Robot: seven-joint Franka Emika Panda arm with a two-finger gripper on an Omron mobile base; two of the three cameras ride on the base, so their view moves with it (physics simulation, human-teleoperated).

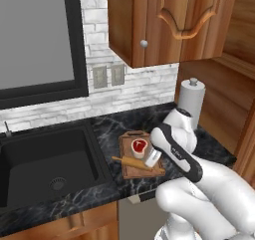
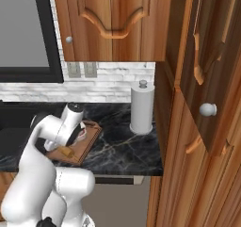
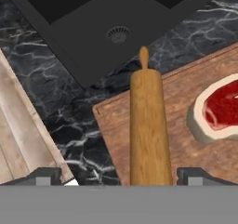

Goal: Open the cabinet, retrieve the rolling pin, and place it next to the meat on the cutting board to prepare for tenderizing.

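Jaws wide apart, holding nothing: the gripper straddles the rolling pin, which lies on the cutting board just beside the meat, its long axis running straight away from the fingers toward the sink

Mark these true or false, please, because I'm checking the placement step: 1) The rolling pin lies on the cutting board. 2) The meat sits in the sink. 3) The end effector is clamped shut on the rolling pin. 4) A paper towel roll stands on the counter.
1) True: the rolling pin lies on the cutting board, one handle end past its edge.
2) False: the meat sits on the board, beside the pin; the sink holds neither.
3) False: the end effector stands open, fingers either side of the pin.
4) True: the paper towel roll stands upright on the counter.
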